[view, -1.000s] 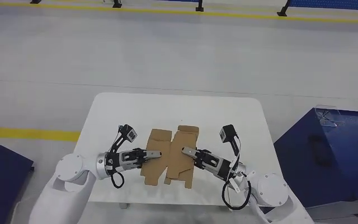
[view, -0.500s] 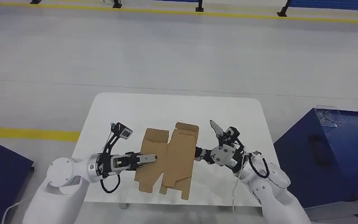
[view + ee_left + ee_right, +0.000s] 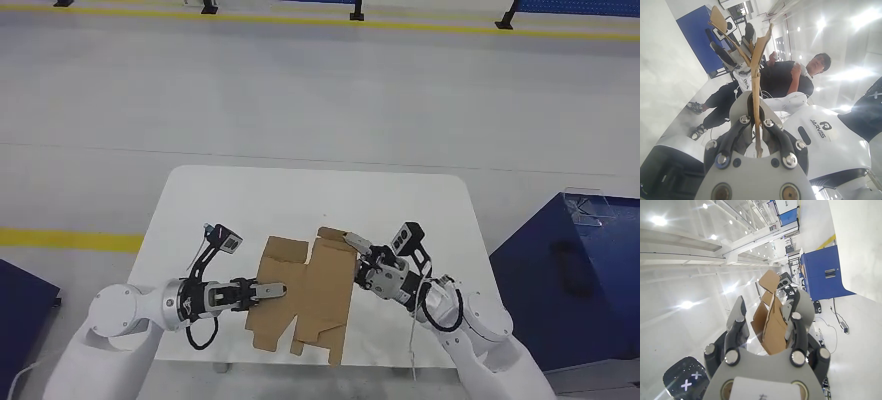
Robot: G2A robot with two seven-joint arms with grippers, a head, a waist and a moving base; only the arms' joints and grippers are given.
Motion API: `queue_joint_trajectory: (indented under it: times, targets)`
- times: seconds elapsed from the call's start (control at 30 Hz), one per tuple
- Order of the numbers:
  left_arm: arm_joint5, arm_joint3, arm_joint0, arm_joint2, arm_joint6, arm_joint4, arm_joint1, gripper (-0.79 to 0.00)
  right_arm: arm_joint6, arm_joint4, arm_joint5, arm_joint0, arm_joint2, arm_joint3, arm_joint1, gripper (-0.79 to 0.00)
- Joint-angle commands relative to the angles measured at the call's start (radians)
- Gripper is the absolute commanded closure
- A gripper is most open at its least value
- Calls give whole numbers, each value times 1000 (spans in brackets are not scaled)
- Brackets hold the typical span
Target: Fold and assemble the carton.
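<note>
A flattened brown carton [image 3: 310, 290] with loose flaps lies over the middle of the white table [image 3: 300, 195]. My left gripper [image 3: 272, 291] is shut on the carton's left edge. In the left wrist view the cardboard [image 3: 755, 75] stands edge-on, pinched in the left gripper [image 3: 755, 111]. My right gripper [image 3: 358, 265] is at the carton's far right corner. In the right wrist view it [image 3: 770, 308] is open and straddles the carton [image 3: 772, 330]. The cardboard rests against one finger [image 3: 800, 309] and stands apart from the other.
A blue cabinet [image 3: 580, 260] stands off the table's right side. Bare tabletop lies beyond the carton and to both sides. The table's near edge is close under both arms.
My right gripper has left the carton's top face, turned its wrist upward and come to the far right corner, open around the edge. The carton shifted slightly. My left gripper kept its hold.
</note>
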Motion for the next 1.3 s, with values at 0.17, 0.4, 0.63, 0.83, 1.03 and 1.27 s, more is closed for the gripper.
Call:
queue_joint_trajectory:
  times: [0.17,0.4,0.63,0.83,1.03,1.27]
  targets:
    - [5,1,-2,-1,-11,2,5,0,-24,0,16,-6,5,-11,-1,0]
    - [4,11,-5,-7,-29,-1,9,-785,-24,0,16,-6,5,-11,-1,0]
    - [4,11,-5,-7,-29,-1,9,-785,-24,0,16,-6,5,-11,-1,0]
    - [4,11,-5,-7,-29,-1,9,-785,-24,0,16,-6,5,-11,-1,0]
    - [-3,9,-4,-14,-6,-6,9,-785,-72,-58,-34,-11,15,-22,-1,0]
    - [-287,-116,23,-138,190,290,21,-785,-126,-171,-187,-63,74,-48,2,0]
